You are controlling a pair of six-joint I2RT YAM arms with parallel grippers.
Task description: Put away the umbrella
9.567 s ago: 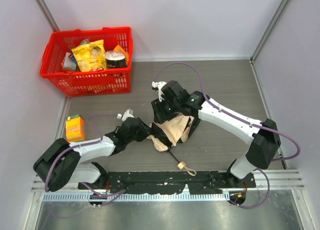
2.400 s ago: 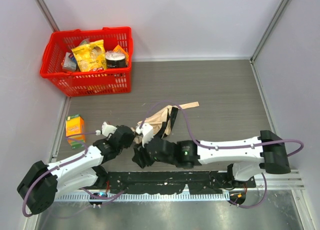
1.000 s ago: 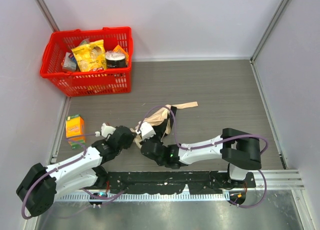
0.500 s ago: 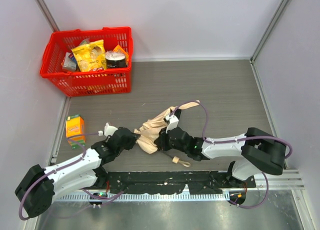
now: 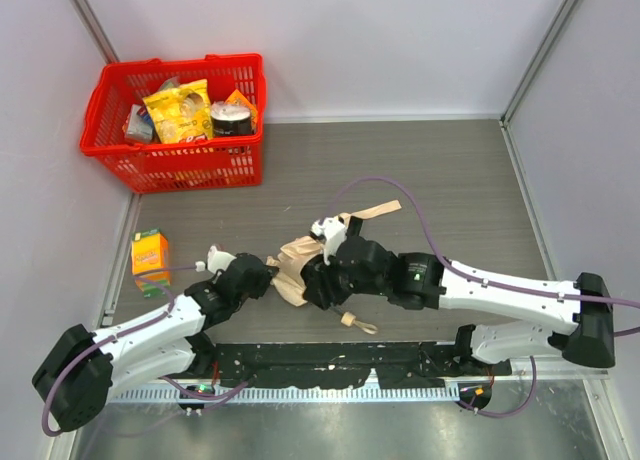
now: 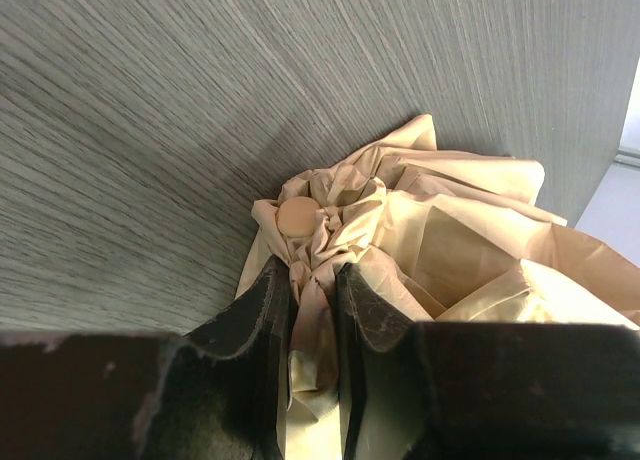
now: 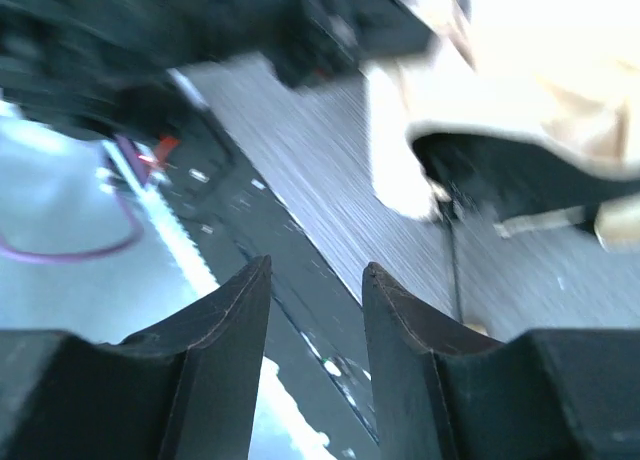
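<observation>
The umbrella (image 5: 296, 256) lies crumpled on the table between the two arms, its pale beige canopy bunched. Its strap (image 5: 377, 210) trails to the back right. Its cream handle (image 5: 349, 320) with loop cord lies near the front. In the left wrist view my left gripper (image 6: 312, 280) is shut on the gathered fabric just below the round tip cap (image 6: 297, 216). My right gripper (image 5: 312, 288) hovers over the canopy's near side. Its jaws (image 7: 315, 270) stand open with nothing between them, while the fabric (image 7: 520, 80) and thin black shaft (image 7: 452, 265) show beyond.
A red basket (image 5: 170, 162) holding snack packs stands at the back left. An orange juice box (image 5: 150, 256) sits by the left wall. The black mounting rail (image 5: 330, 362) runs along the near edge. Walls close in the left, back and right sides.
My right gripper has narrowed its gap a little and sits over the canopy. The handle now shows near the front. My left gripper has kept its hold.
</observation>
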